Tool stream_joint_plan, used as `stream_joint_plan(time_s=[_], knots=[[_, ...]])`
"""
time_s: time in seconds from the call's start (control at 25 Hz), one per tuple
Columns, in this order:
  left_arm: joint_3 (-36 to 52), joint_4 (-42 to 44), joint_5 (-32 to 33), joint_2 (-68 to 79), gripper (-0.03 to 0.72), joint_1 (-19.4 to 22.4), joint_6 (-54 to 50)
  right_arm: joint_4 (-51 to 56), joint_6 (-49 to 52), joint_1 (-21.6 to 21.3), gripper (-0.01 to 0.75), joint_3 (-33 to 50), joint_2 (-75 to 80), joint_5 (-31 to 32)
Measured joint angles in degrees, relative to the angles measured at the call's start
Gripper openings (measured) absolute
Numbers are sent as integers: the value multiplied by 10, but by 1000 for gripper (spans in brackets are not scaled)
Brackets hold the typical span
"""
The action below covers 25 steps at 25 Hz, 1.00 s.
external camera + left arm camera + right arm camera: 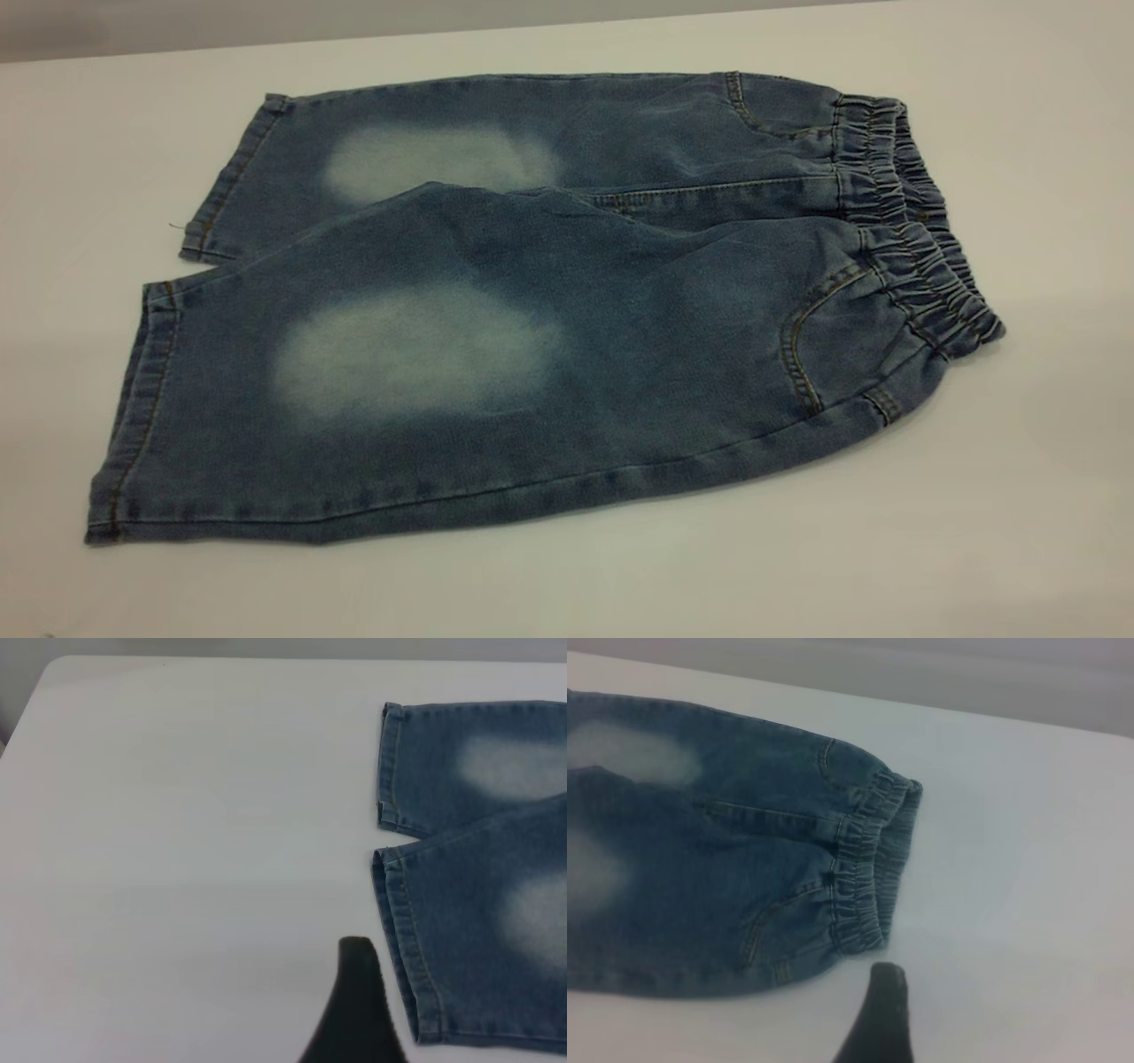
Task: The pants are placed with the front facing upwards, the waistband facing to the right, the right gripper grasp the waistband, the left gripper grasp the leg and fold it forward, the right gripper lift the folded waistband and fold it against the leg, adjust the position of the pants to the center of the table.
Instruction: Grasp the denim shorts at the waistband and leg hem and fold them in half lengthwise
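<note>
Exterior view shows the pants [549, 310] flat on the table [1019, 496], waistband [921, 230] to the right, near leg overlapping the far one. One left gripper [354, 1010] finger hovers just short of the near leg hem [403, 948]. One right gripper [877, 1014] finger hangs just off the waistband. Whether either gripper's jaws are apart or together cannot be told.

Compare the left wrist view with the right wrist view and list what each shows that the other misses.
Only the left wrist view shows the two leg hems of the pants and one dark finger of the left gripper, over bare table beside the hems.

Only the right wrist view shows the gathered waistband, the front pocket stitching, and one finger of the right gripper beside the waistband.

Both show the faded patches, white table, and no contact with the denim.
</note>
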Motion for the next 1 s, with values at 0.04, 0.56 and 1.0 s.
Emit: stream_joint_plan(time_s=[0.04,0.56,1.0], knots=[[0,1,-1,0,517,0,0,0,0,0,591,0,0,0],[-73,-3,-169,202,490,0,31,132,17,0,591,-34,189,-123],[-74,-109,-224,517,467,0,202,205,-4,0,558,-33,495,-270]])
